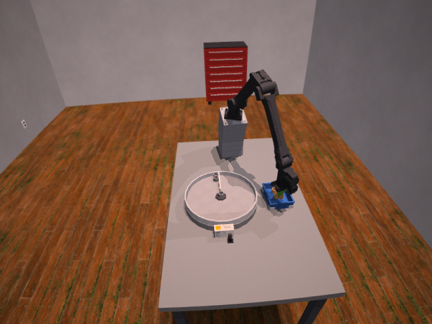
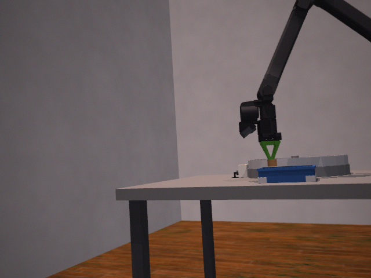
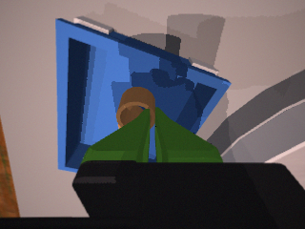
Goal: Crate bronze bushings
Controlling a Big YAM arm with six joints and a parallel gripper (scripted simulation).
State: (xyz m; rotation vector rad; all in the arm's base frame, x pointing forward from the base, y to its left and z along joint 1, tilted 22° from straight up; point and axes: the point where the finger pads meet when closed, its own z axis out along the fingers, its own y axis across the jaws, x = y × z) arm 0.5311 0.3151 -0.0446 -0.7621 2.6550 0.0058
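My gripper (image 2: 271,158) with green fingers is shut on a bronze bushing (image 2: 272,162) and holds it just above the rim of the blue crate (image 2: 286,174). In the wrist view the bronze bushing (image 3: 137,107) hangs at the fingertips over the crate's inside (image 3: 138,91). In the top view the gripper (image 1: 280,191) is down at the crate (image 1: 278,200), right of the turning table (image 1: 220,200). Two steel bushings (image 1: 214,177) stand near the far rim of the turning table, next to a thin bar that runs to the centre hub (image 1: 221,196).
The arm's grey pedestal (image 1: 231,133) stands at the back of the table. A small white box (image 1: 223,230) with an orange label and a small black part (image 1: 230,239) sit in front of the turning table. A red drawer cabinet (image 1: 225,71) stands by the far wall.
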